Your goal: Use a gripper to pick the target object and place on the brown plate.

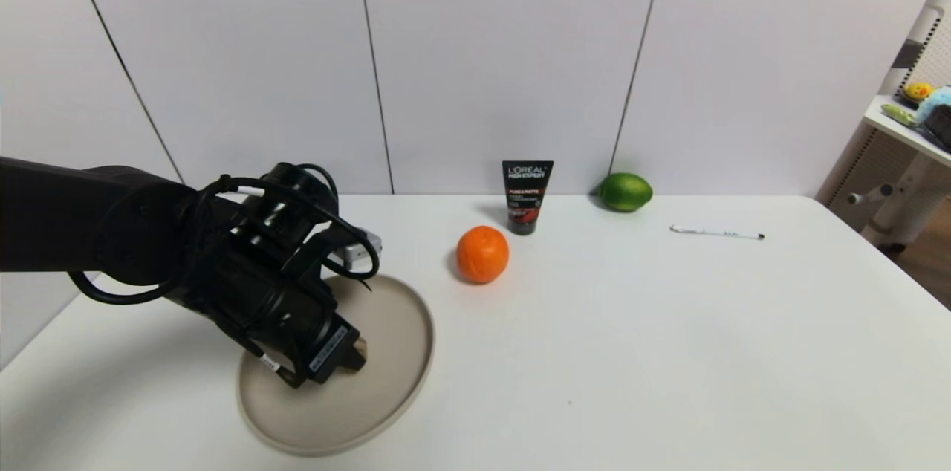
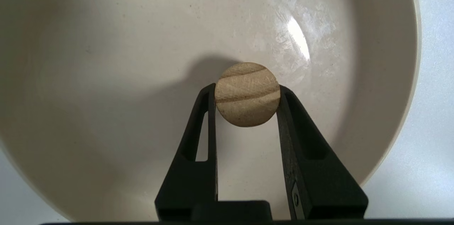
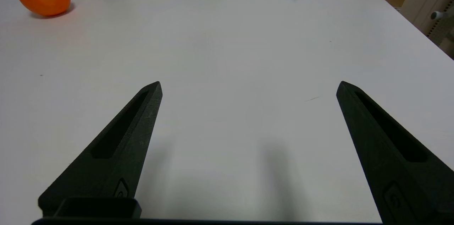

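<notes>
Here you have the left gripper [image 2: 247, 93] over the brown plate [image 2: 383, 76], its fingers [image 2: 198, 140] pinching the target object [image 2: 247, 94] (a tan grooved knob) by opposite sides at their very tips, above the plate's inner floor. To its right on the table [image 1: 631, 352] sit an orange [image 1: 483, 254], tube [image 1: 527, 196], lime [image 1: 625, 192] and pen [image 1: 717, 233]. Your right gripper [image 3: 248, 88] hovers over bare table, fingers [image 3: 120, 143] spread wide.

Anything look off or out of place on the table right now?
Nothing stands out. The left gripper holds the wooden knob squarely over the brown plate. Orange, lime and tube sit undisturbed; the pen lies flat. The right gripper is open, idle.
</notes>
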`<move>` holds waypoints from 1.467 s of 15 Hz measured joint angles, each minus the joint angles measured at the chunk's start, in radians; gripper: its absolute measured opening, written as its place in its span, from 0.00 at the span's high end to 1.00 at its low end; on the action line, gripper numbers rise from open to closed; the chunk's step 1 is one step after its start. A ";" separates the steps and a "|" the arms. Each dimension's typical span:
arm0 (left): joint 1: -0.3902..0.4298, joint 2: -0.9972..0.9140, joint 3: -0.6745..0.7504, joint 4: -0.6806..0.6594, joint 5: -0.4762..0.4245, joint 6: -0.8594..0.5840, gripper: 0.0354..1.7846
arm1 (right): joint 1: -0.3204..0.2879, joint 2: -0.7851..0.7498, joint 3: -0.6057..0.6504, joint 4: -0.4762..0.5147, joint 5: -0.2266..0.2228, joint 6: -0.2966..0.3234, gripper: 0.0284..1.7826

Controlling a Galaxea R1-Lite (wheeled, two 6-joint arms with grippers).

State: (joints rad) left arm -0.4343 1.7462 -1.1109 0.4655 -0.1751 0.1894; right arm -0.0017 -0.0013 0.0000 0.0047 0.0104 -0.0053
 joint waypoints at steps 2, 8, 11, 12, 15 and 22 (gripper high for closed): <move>0.000 -0.005 0.011 -0.001 0.000 0.001 0.73 | 0.000 0.000 0.000 0.000 0.000 0.000 0.05; -0.001 -0.009 0.022 -0.005 -0.002 0.001 0.39 | 0.000 0.000 0.000 0.000 0.000 0.000 0.05; -0.001 -0.025 0.021 0.008 -0.002 0.001 0.28 | 0.000 0.000 0.000 0.000 0.000 0.000 0.05; -0.001 -0.045 0.022 0.020 -0.002 0.001 0.25 | 0.000 0.000 0.000 0.000 0.000 0.000 0.05; 0.003 -0.170 0.027 0.067 -0.001 0.002 0.18 | 0.000 0.000 0.000 0.000 0.001 0.000 0.05; 0.122 -0.623 0.169 0.022 -0.001 0.000 0.10 | 0.000 0.000 0.000 0.000 0.000 0.000 0.05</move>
State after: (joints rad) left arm -0.3126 1.1236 -0.9419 0.4872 -0.1764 0.1894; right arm -0.0017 -0.0013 0.0000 0.0047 0.0109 -0.0057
